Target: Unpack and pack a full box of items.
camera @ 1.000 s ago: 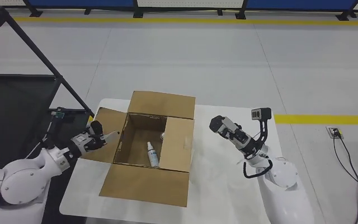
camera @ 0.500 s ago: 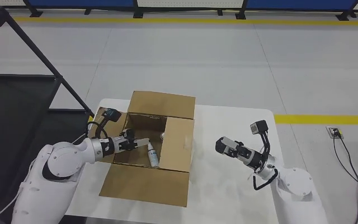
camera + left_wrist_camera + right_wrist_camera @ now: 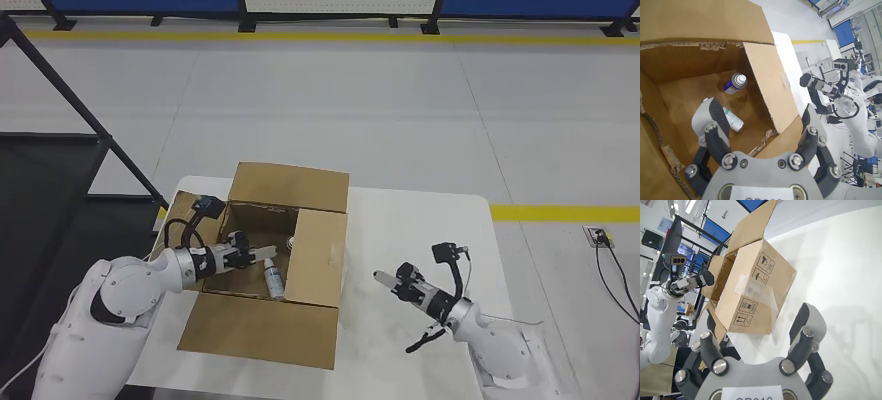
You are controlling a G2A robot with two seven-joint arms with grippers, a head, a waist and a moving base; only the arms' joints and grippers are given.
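Whereas a second ago the left gripper point(image 3: 263, 251) hung over the left flap of the box point(image 3: 262, 330), it has since swung in over the opening. It now sits above the middle, a little farther in than half a second back. Its fingers point(image 3: 715, 111) are spread wide with nothing between them.

The right gripper point(image 3: 384, 280) has dropped from a raised pose to low over the bare tabletop point(image 3: 430, 225). It is between the box and the right edge, toward the near side. Its fingers are likewise spread wide and empty, and they point at the box's taped outer wall. The box itself has not shifted: it stands with its flaps open on the left half of the tabletop, near the left edge.

Inside, a white spray bottle point(image 3: 272, 277) lies on the box floor near the right wall, in the same spot as before. From the left wrist, its upper end is hidden behind one finger. A blue can point(image 3: 735, 83) with a white cap sits in the far right corner. It seems to stand upright, though the angle leaves that unsure, and from above the right flap covers most of it. The print on both is too small to make out. In the right wrist view, one finger of that gripper is partly lost against the box's near flap.
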